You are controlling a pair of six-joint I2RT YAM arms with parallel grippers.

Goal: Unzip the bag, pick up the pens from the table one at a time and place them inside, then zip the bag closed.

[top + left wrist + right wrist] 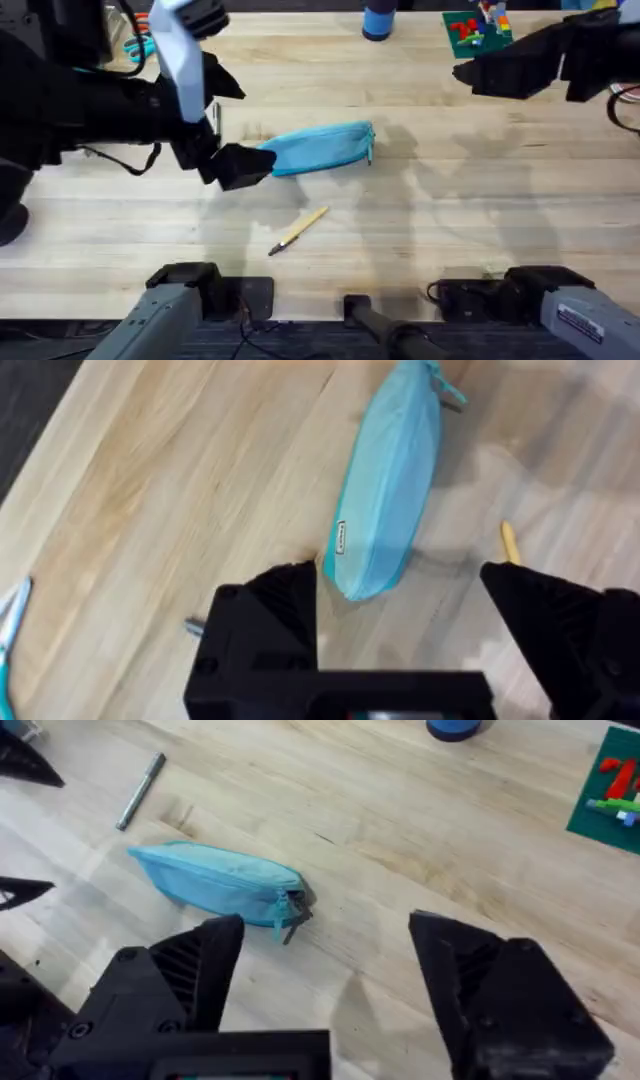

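Overhead: bag [322,148] mid-table [450,220], bare planks rightward.

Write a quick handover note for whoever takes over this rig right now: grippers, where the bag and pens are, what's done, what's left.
Left gripper: open, empty, at the blue bag's end away from the zipper pull.
Right gripper: open, empty, raised off the table, short of the pull end.
Bag: flat mid-table, looks zipped closed.
Silver pen: on the table beyond the bag.
Wooden pen: on the table, on the near side of the bag.
Done: nothing visible.
Left: unzip, load both pens one at a time, zip closed.
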